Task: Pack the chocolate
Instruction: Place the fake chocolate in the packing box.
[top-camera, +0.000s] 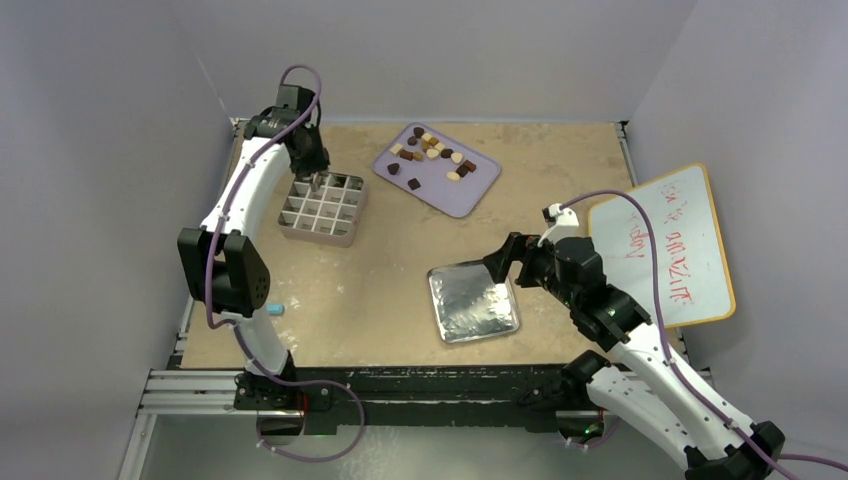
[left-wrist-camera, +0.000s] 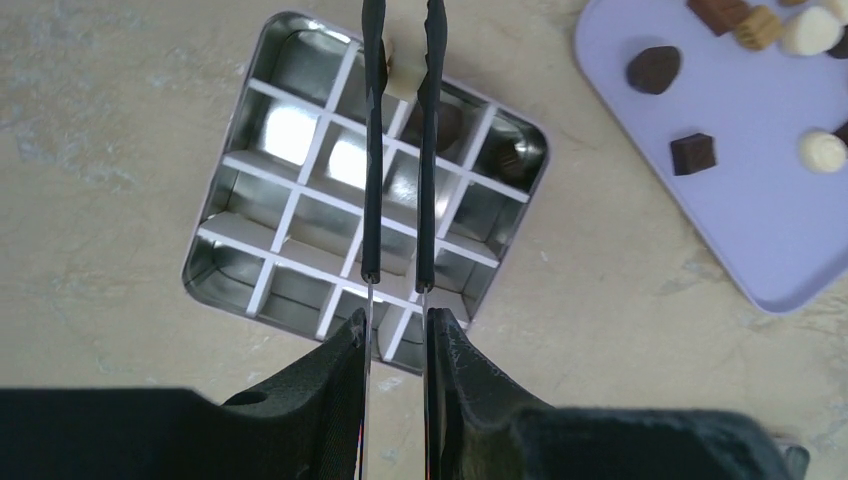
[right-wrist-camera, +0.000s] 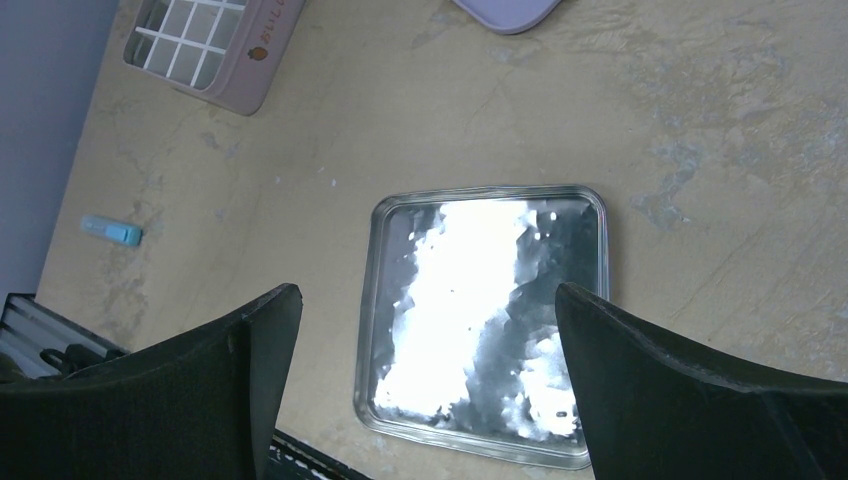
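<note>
My left gripper (top-camera: 312, 165) (left-wrist-camera: 397, 320) is shut on black tweezers (left-wrist-camera: 372, 150) that reach over a metal tin with a white grid (top-camera: 322, 212) (left-wrist-camera: 300, 190). A cream piece (left-wrist-camera: 403, 70) shows between the tweezer arms at a far cell; I cannot tell whether it is held. A dark piece (left-wrist-camera: 515, 158) lies in a right-hand cell. Several chocolate pieces (top-camera: 432, 150) (left-wrist-camera: 692, 152) lie on the lilac tray (top-camera: 472, 190) (left-wrist-camera: 760, 220). My right gripper (top-camera: 497, 262) (right-wrist-camera: 425, 290) is open and empty above the tin's shiny lid (top-camera: 473, 300) (right-wrist-camera: 480, 300).
A whiteboard (top-camera: 665, 245) with red writing lies at the right edge. A small blue object (top-camera: 274, 309) (right-wrist-camera: 110, 230) lies near the left front of the table. Grey walls close in the back and both sides.
</note>
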